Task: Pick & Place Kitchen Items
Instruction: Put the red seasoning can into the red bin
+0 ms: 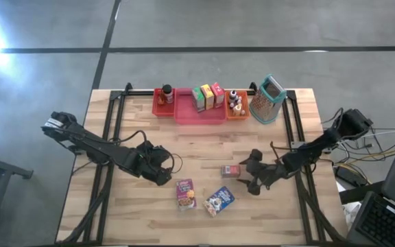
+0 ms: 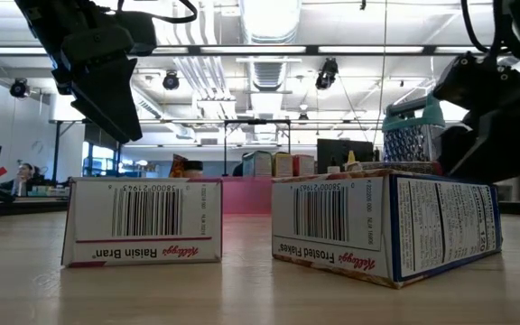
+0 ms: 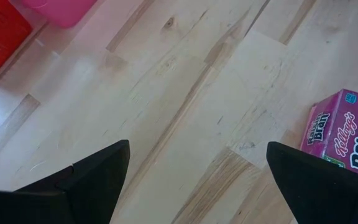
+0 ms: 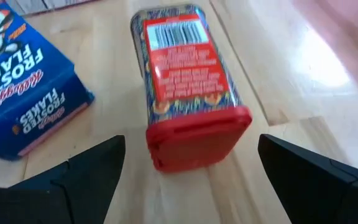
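Kellogg's Raisin Bran box point(image 1: 186, 193) beside Frosted Flakes box point(image 1: 219, 200); both grippers' jaws open, empty.

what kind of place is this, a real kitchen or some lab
Most likely a robotics lab or workshop, not a kitchen: a wooden table stands on bare concrete floor, toy groceries like the Raisin Bran box lie on it, and an open hall with ceiling lights and monitors lies behind.

Bright overhead room light; floor glare top-left in high view; wrist views soft.
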Controlling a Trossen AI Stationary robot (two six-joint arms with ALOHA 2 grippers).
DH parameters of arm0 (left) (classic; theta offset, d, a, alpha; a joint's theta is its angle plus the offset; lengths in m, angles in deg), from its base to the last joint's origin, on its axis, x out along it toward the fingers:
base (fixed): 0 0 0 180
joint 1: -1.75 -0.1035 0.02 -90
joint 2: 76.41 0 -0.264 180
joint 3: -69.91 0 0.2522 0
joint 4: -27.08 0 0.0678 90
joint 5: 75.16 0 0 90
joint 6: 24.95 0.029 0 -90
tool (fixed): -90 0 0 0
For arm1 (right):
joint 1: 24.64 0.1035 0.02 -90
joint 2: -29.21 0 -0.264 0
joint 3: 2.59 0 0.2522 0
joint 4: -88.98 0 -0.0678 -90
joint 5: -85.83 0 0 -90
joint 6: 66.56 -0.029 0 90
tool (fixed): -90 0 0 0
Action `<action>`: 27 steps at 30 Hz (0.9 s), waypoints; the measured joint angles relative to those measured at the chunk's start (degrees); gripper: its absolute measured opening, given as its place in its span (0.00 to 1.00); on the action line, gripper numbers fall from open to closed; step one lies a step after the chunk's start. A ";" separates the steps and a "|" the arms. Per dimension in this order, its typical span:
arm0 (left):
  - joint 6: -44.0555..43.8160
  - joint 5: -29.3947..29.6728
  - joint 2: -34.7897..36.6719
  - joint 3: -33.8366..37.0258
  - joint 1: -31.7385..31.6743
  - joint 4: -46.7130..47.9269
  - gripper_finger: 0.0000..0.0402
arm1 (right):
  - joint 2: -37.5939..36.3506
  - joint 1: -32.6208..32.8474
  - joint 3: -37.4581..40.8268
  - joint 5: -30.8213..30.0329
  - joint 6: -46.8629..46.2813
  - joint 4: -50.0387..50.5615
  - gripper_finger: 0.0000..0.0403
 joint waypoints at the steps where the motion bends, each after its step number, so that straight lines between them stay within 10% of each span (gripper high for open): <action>1: 0.02 0.01 0.00 0.00 0.01 0.00 0.95 | 0.27 -0.26 -0.27 -0.03 0.39 -0.10 0.90; 27: 0.02 0.01 0.00 0.00 0.01 -0.37 0.95 | 14.70 -3.10 -0.67 3.13 4.11 -14.18 0.67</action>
